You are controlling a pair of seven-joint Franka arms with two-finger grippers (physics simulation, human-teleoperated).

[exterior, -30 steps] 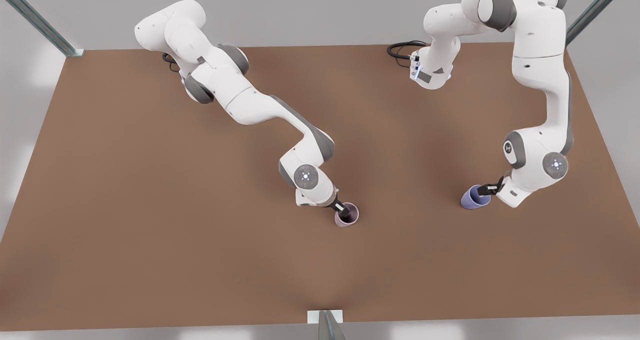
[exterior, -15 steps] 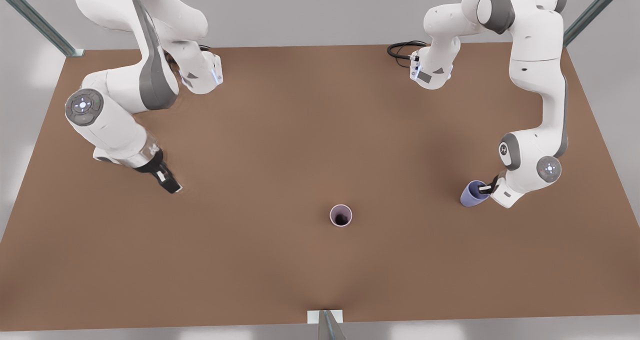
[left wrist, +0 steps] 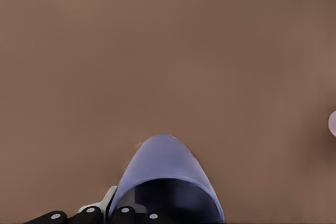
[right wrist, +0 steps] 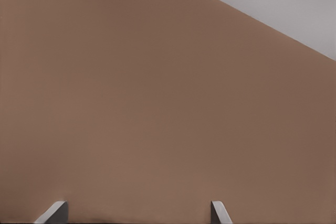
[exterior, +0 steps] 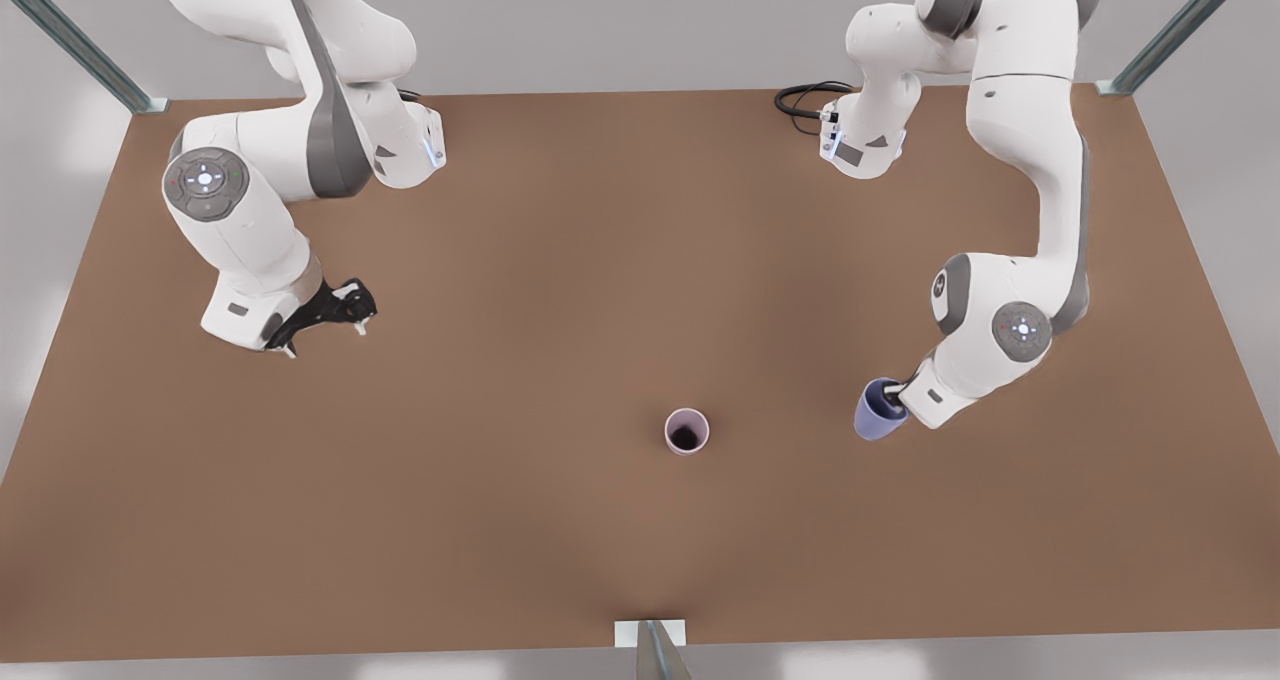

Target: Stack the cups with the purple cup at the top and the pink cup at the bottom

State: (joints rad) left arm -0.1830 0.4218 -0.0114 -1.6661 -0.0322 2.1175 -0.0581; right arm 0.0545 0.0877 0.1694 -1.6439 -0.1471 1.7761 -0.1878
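While the pink cup (exterior: 687, 431) stands upright and alone near the middle of the tabletop (exterior: 560, 290), we carry the purple cup (exterior: 878, 409) tilted above the surface in the left gripper (exterior: 897, 396), its jaws closed over the cup's rim, at the front view's right. We judge the base cup placed and the stacking not yet done: the purple cup is well apart from the pink one. Our right gripper (exterior: 345, 313) waits at the front view's left, jaws spread wide and empty.
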